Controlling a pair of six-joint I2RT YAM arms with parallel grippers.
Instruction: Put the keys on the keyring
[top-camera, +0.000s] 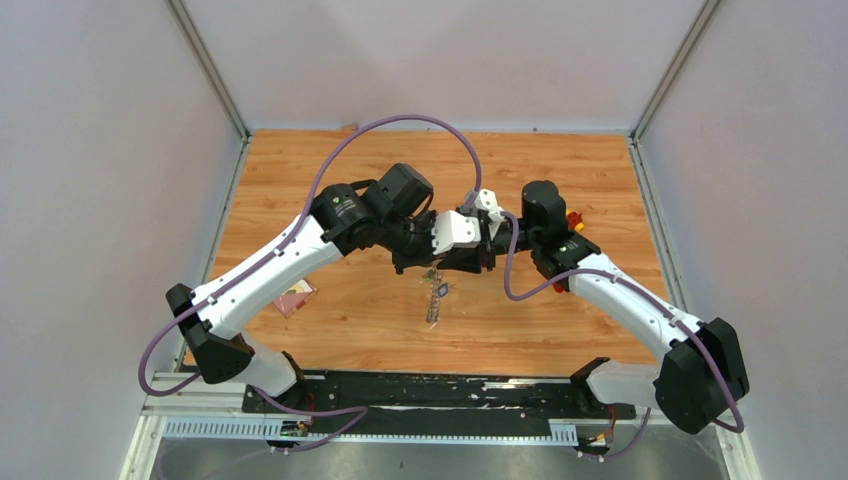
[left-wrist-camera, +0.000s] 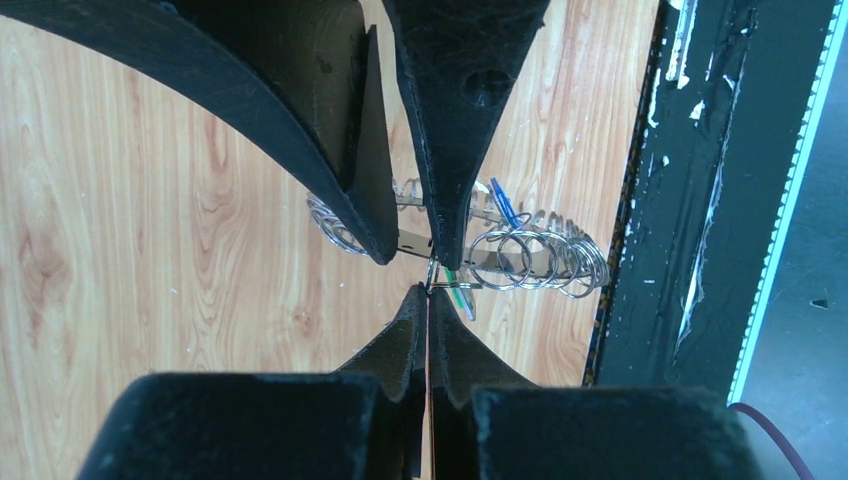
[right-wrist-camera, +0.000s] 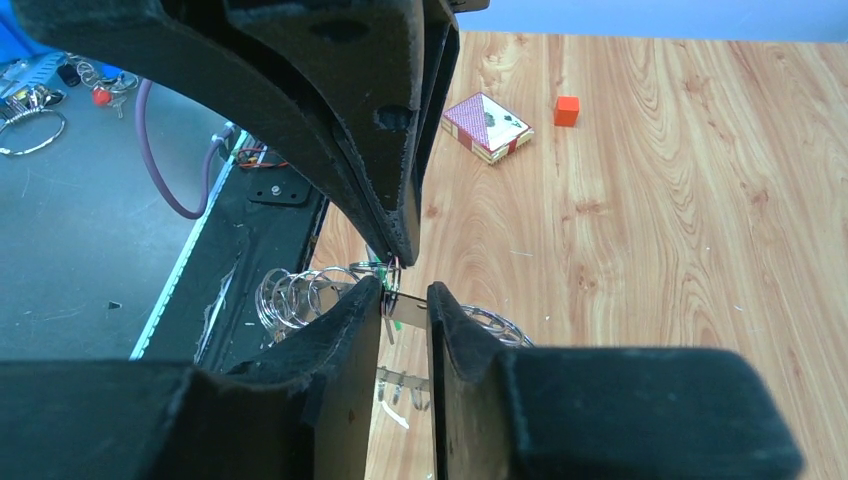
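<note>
Wooden table lying below. Left gripper pinching shut on keyring, holding it up for adding keys. Right gripper fingers standing slightly apart around metal strip; grip unclear.

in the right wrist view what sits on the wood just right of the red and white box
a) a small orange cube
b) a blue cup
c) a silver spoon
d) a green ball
a: a small orange cube lies on the table just to the right of the red and white box, with a gap between them.
</note>
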